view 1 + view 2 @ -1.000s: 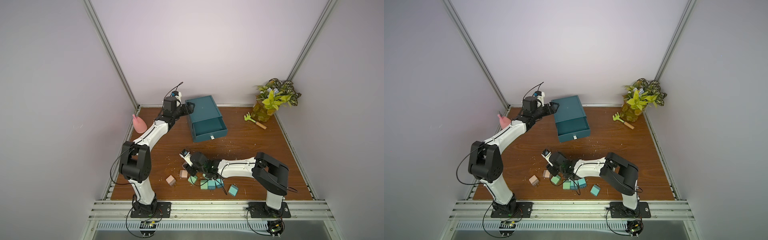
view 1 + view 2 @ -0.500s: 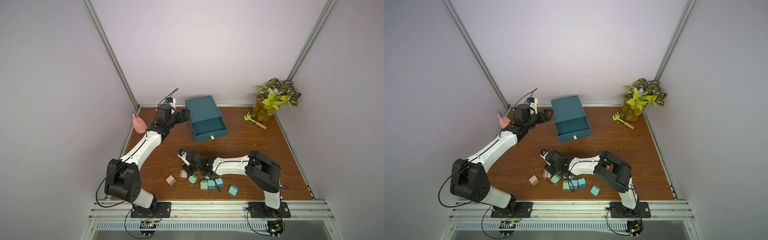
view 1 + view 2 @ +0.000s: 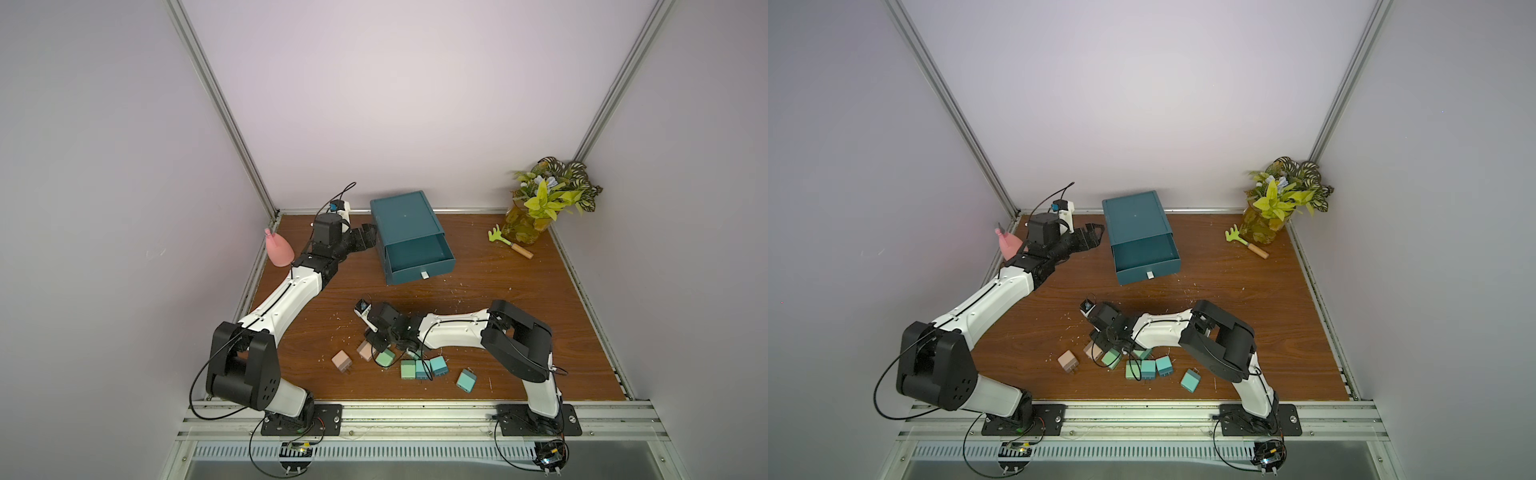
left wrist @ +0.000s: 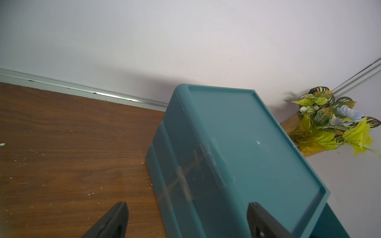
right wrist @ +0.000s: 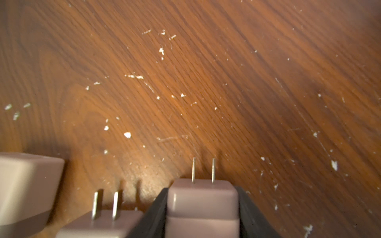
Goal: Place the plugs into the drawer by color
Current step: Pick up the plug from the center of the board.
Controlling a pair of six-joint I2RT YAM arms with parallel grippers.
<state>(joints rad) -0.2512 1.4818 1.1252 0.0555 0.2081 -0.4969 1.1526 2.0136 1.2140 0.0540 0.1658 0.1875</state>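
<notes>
Robotics lab test cell, plain pale walls [image 3: 395,104], aluminium corner rail [image 3: 224,112], scuffed wood-grain tabletop [image 3: 519,299] flecked with white debris, left arm [image 3: 291,291] and right arm [image 3: 453,332] bolted to a metal base rail [image 3: 415,413], exposed cables [image 3: 192,390], scattered props, potted plant [image 3: 548,195], pink spray bottle [image 3: 277,251], toy rake [image 3: 509,244].

Wide lane lying open before the drawer [image 3: 405,220]

Bare table [image 3: 519,299] is stretching free between the pulled-open drawer and the plugs [image 3: 415,368]. The right arm [image 3: 453,330] is lying across that cluster, with the right gripper [image 5: 202,190] filled by a pinkish plug [image 5: 202,204]. The left gripper [image 3: 368,239], fingers spread, is crowding the drawer's side by the pink bottle [image 3: 278,251]. The plant [image 3: 544,203] and rake [image 3: 509,243] are hogging the far right corner.
</notes>
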